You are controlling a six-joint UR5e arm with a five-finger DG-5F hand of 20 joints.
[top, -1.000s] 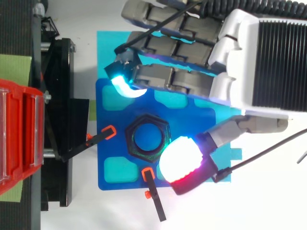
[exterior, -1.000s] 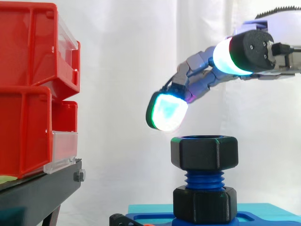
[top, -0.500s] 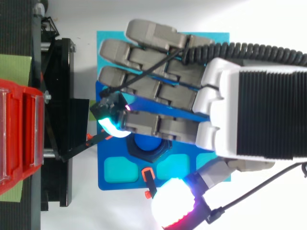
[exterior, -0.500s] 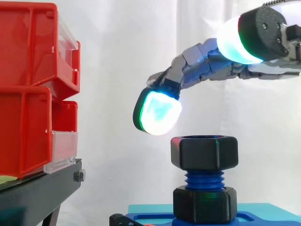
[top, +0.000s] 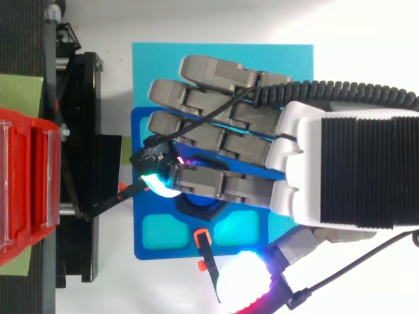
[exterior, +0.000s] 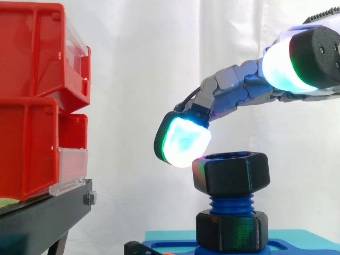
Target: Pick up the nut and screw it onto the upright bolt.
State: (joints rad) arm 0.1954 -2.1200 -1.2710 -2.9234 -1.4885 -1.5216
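side view: the black nut (exterior: 231, 172) sits slightly tilted atop the thread of the blue bolt (exterior: 231, 203) at the middle of the blue plate (top: 152, 247), and the hand (top: 353, 163) is spread open above it, one glowing fingertip (exterior: 183, 141) touching the nut's upper left edge. judged step: screwing down; the next move calls for a level sideways push. red bins (exterior: 32, 122) on a black stand (exterior: 42, 220) crowd the plate's left edge

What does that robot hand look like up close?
The robot hand has grey, blocky segmented fingers, a white shell with a black ribbed panel on its back, and thick rounded fingertips glowing white-cyan with green edges; one glows white with a red rim.
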